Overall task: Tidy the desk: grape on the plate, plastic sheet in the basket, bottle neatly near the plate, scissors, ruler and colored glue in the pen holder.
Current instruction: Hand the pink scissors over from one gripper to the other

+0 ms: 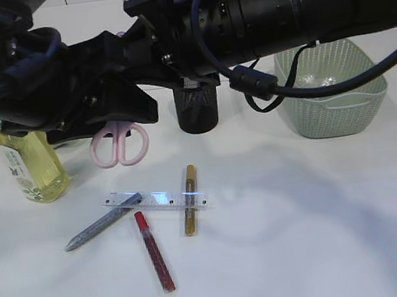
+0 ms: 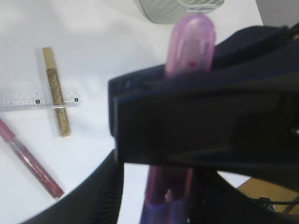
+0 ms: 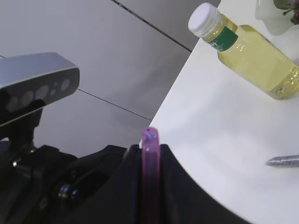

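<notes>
The pink scissors [image 1: 118, 145] hang above the table, handles down, where both arms meet. My right gripper [image 3: 150, 156] is shut on the scissors [image 3: 150, 154], pinching them edge-on. My left gripper [image 2: 163, 198] stands open around the scissors [image 2: 191, 42], with a gap beside one finger. The clear ruler [image 1: 158, 199] lies on the table over the silver glue [image 1: 102, 222] and the gold glue [image 1: 190, 199]. The red glue [image 1: 154, 251] lies in front. The bottle [image 1: 32, 167] stands at the left. Behind it, the plate [image 3: 271, 21] carries the grape [image 3: 293, 16].
The black mesh pen holder [image 1: 197, 110] stands behind the ruler, under the right arm. The green basket [image 1: 334, 97] at the back right holds the plastic sheet [image 1: 319, 78]. The table edge runs near the bottle in the right wrist view.
</notes>
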Robot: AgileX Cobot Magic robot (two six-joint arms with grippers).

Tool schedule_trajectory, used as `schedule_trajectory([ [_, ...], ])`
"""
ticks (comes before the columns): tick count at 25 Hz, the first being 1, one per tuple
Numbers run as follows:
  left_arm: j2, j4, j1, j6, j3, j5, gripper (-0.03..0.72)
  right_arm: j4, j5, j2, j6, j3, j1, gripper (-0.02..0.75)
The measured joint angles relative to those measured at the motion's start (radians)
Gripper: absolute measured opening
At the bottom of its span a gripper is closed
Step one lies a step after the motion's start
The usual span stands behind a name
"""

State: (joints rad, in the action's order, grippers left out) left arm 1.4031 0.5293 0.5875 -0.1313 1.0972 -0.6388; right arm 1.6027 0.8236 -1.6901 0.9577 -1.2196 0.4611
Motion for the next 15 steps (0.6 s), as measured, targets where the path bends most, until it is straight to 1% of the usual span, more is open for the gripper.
schedule_trajectory([
  [4, 0.000, 0.000, 0.000, 0.000, 0.010, -0.021, 0.347, 0.000, -0.008, -0.002, 0.006, 0.000, 0.000, 0.086],
  [15, 0.002, -0.001, 0.000, 0.000, 0.016, -0.044, 0.365, 0.004, -0.022, -0.017, 0.020, -0.002, 0.000, 0.086],
])
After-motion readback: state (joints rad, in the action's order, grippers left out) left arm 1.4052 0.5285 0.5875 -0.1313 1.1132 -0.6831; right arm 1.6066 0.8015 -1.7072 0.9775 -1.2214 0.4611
